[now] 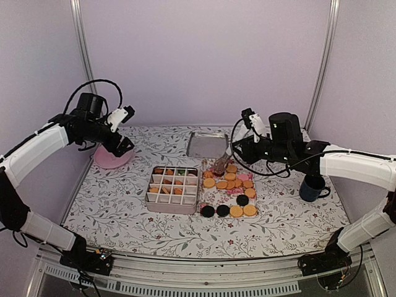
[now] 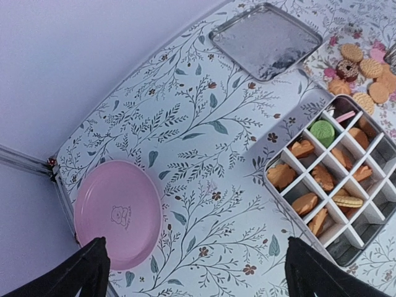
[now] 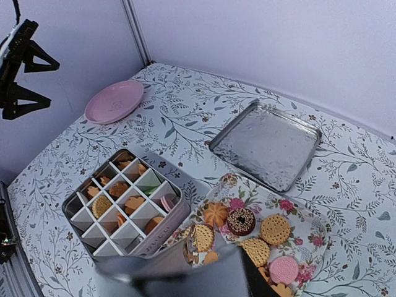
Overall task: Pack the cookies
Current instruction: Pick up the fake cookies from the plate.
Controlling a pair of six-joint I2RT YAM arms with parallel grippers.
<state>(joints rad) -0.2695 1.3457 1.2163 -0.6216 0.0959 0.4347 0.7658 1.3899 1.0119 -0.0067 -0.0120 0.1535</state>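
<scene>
Several round cookies (image 1: 230, 184), orange, black and pink, lie on a floral tray (image 3: 247, 189). To the left of it, a partitioned tin (image 1: 150, 185) holds more cookies (image 3: 101, 206), among them a green one (image 2: 322, 132). My left gripper (image 1: 120, 146) hangs open and empty above the tablecloth, between the pink plate (image 2: 117, 213) and the tin (image 2: 267, 175). My right gripper (image 1: 224, 159) hovers over the tray. In the right wrist view a grey shiny blurred piece (image 3: 173, 275) fills the right gripper's (image 3: 185, 281) jaws. What the piece is does not show.
A square silver lid (image 1: 206, 143) lies behind the tray and tin. The pink plate (image 1: 111, 159) sits at the far left by the wall. A dark blue mug (image 1: 312, 189) stands at the right, under the right arm. Walls and frame posts close in the back and sides.
</scene>
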